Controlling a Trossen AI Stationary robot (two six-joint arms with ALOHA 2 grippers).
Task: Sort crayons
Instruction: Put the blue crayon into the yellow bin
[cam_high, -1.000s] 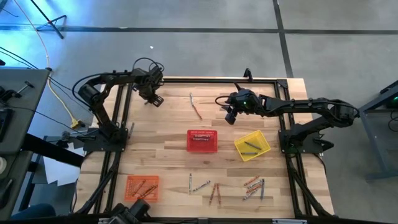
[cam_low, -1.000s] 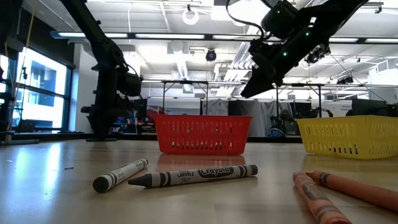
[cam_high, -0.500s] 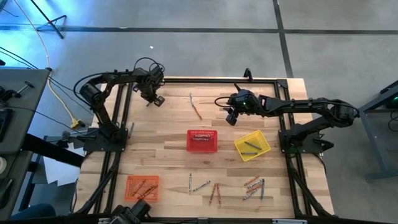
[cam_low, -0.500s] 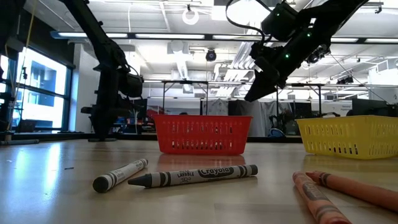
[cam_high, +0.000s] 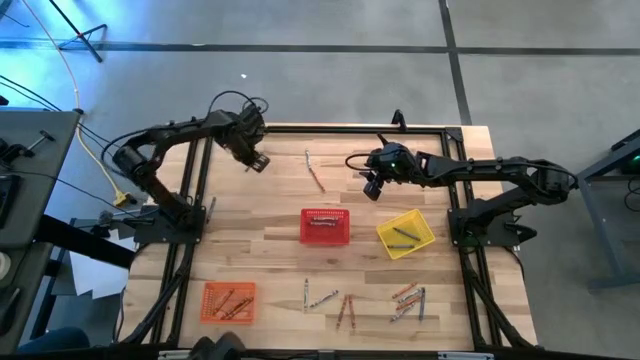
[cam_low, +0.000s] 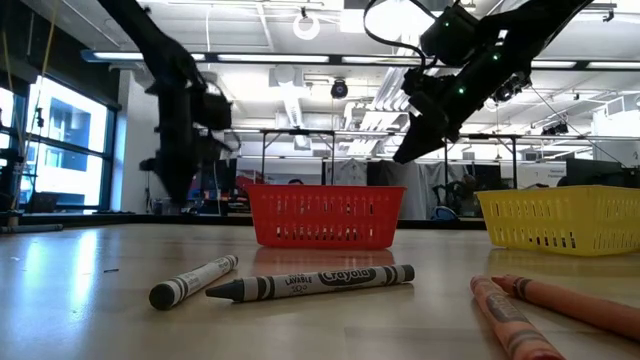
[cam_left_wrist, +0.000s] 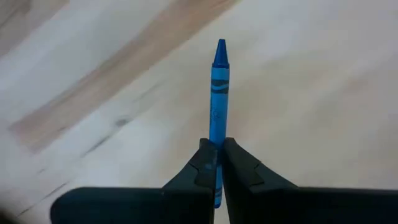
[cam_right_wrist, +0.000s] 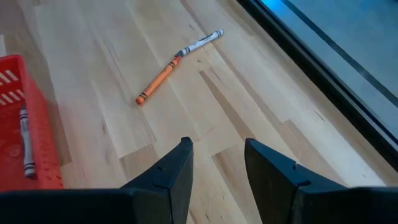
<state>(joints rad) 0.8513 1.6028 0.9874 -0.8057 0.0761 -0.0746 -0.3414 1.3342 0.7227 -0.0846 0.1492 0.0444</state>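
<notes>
A blue crayon (cam_left_wrist: 219, 93) was pinched between the dark tapered fingers of the left gripper (cam_left_wrist: 217, 163) above the pale wood-grain table (cam_high: 270, 225).

The slim paper-wrapped stick was held by its blunt end, its cone tip pointing away. The right gripper (cam_right_wrist: 216, 163) was held spread and empty over the far side of the table, near an orange crayon (cam_right_wrist: 158, 82) and a grey crayon (cam_right_wrist: 200, 42) lying end to end. A red mesh basket (cam_high: 326, 227) of latticed plastic was seen at the centre, another crayon (cam_right_wrist: 25, 140) inside it.
</notes>
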